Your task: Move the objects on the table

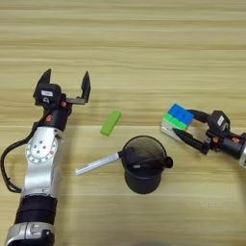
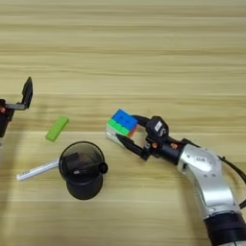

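My right gripper (image 2: 127, 129) is shut on the multicoloured puzzle cube (image 2: 122, 123), one finger along its upper right side and one under its lower edge; the cube looks tilted. Far to the left, my left gripper (image 1: 65, 82) stands open over bare table (image 1: 144, 48) with nothing between its fingers. A green rectangular block (image 1: 110, 122) lies to its right. In front of the block stands the black mesh pen cup (image 1: 142, 168), upright, with a black pen (image 1: 153, 163) leaning out over its right rim. A silver-white marker pen (image 1: 96, 164) is propped at a slant, its dark end touching the cup's left rim.
The left arm's silver forearm (image 1: 41, 163) and its black cable run down the left side. The right forearm (image 2: 206, 178) crosses the lower right corner.
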